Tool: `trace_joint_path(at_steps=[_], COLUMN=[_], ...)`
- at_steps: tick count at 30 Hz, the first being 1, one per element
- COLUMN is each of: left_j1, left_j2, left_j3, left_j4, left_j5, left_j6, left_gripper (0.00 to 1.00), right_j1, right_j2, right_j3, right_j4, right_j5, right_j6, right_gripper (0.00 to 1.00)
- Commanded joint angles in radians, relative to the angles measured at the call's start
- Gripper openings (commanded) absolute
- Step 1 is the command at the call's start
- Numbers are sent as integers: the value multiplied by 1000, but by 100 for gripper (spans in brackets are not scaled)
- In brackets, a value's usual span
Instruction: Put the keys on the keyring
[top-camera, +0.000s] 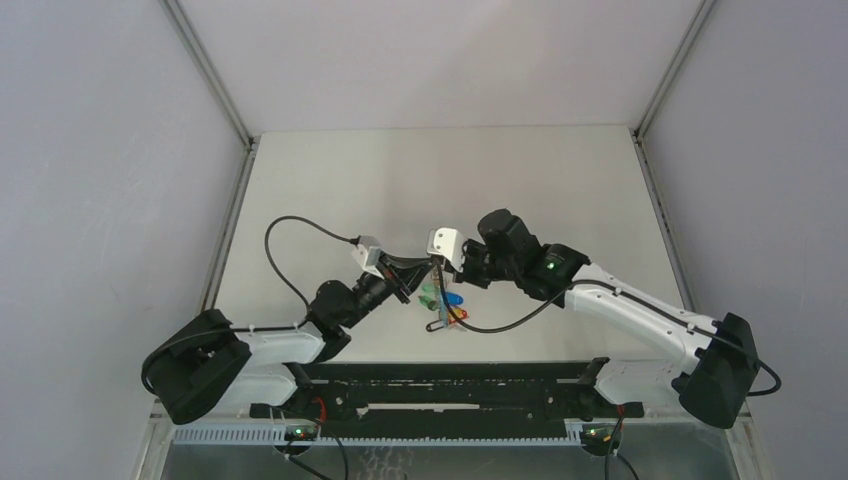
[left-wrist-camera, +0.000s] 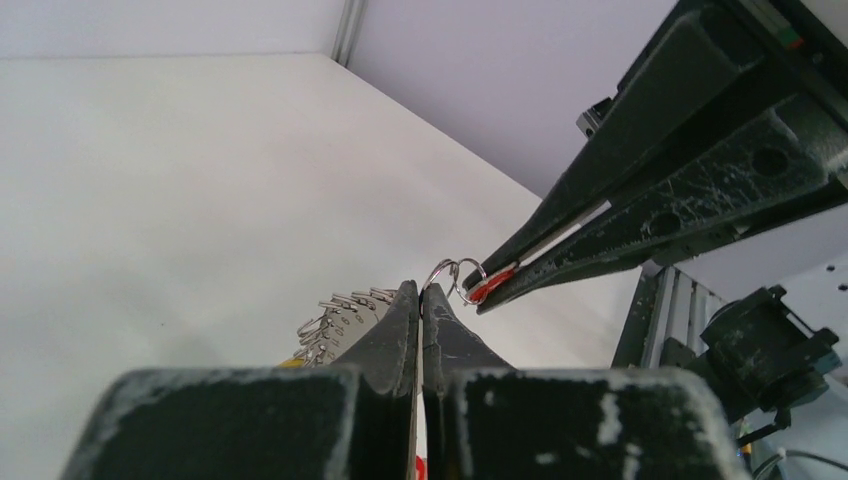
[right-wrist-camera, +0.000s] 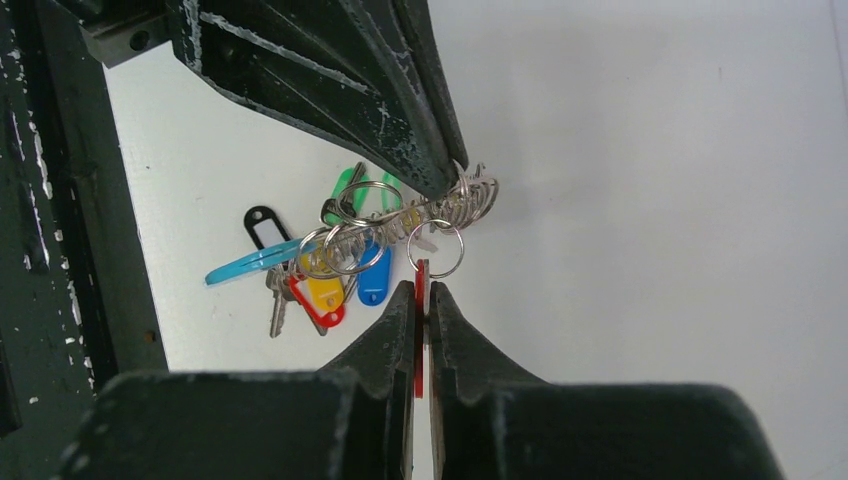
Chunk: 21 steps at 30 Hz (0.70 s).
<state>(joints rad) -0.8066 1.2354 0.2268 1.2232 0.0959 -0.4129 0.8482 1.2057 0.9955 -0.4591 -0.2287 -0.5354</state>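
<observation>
Fig. | left gripper (left-wrist-camera: 420, 300) clamps keyring (right-wrist-camera: 400, 215) | right gripper (right-wrist-camera: 421, 290) pinches red-tagged key (right-wrist-camera: 420, 272) at keyring's 6 o'clock | advice: square loop (right-wrist-camera: 461, 250) to keyring before pushing

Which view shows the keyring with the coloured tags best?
The right wrist view: the keyring is held by the left gripper, its metal coil and blue, yellow and green tags plain. The left wrist view shows only a bit of its coil; the top view, a small coloured cluster.
</observation>
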Motion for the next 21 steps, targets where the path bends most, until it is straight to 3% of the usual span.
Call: trace_joint_path(at_steps=[1,12,19,21], left_j1=[9,0,0,-1], left_j2=[4,8,-4,-13], left_j3=[-7,-11,-38,-45], left_j4=[169,178,177,176], left_j5=[-149,-184,-181,-177], left_j6=[-70,-92,-55,-45], left_gripper=[0,0,0,5], right_j1=[25,40,30,29], right_j2=[21,85,-11,-32], right_j3=[-3,12,31,44], right_j4=[-14,10,-8,-3], right_j5=[-11,-25,38,31], right_j6=[23,28,5,-6], right_gripper=[0,0,0,0])
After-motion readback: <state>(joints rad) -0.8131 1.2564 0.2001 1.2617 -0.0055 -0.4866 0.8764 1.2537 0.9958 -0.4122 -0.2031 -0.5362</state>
